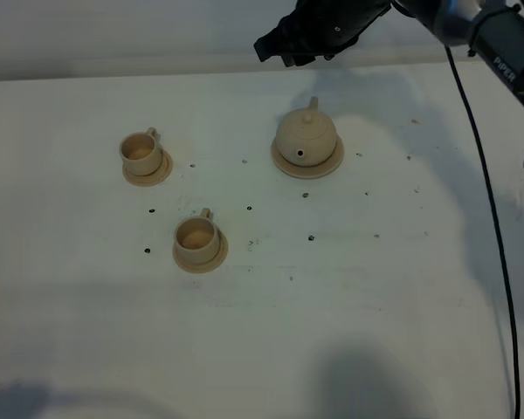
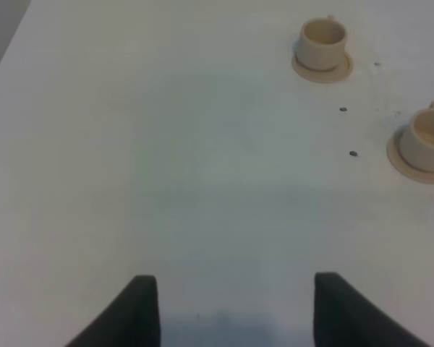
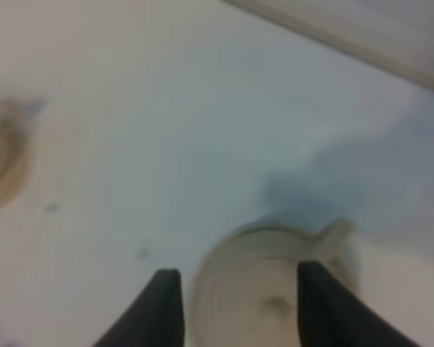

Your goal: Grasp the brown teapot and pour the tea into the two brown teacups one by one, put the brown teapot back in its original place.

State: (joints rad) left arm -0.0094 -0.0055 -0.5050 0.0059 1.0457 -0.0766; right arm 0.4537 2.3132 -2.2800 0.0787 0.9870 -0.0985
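Teapot (image 1: 306, 135) stands upright, lid on, on the wide saucer (image 1: 327, 166) in the far half of the table (image 1: 375, 332). Its spout points to the near side and its handle to the far side. Beyond it, over the table's far edge, hangs the right pincer (image 1: 297, 48), clear of the teapot and not touching it. Its jaws are parted with nothing gripped (in its wrist view the teapot shows blurred, seen between the two dark fingers (image 3: 166, 303)). The left pincer (image 2: 235, 282) is likewise parted and empty, over bare table, with both cups well ahead of it.

Counted from the near side: the near cup (image 1: 196, 234) on a small saucer (image 1: 213, 258), then the far cup (image 1: 141, 150) on another, off to the left, then the teapot. That makes one teapot, two cups, three saucers and two pincers. Small dark specks (image 1: 311, 236) dot the table among them.
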